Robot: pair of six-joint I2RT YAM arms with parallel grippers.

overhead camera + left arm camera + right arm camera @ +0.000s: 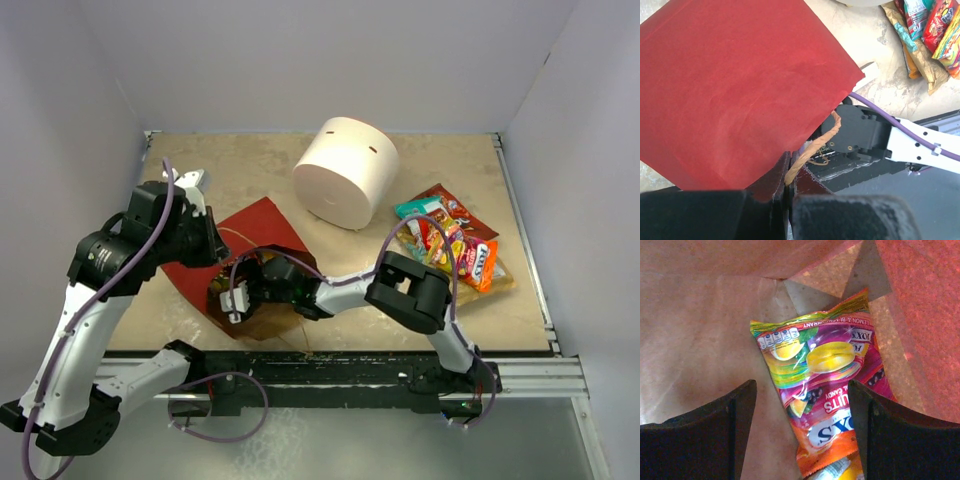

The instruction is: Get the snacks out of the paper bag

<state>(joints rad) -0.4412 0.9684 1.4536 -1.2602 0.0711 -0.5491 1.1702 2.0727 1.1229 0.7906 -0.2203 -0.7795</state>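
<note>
The right tool is inside the paper bag with its jaws spread wide and gripping nothing, and a pink, yellow and orange candy packet shows between its fingers, lying flat on the brown inner paper. The left tool is clenched on the bag's rim at the twine handle; the bag lies on the tabletop. The other snacks lie heaped to the right, well apart from the bag, near a white cylinder.
</note>
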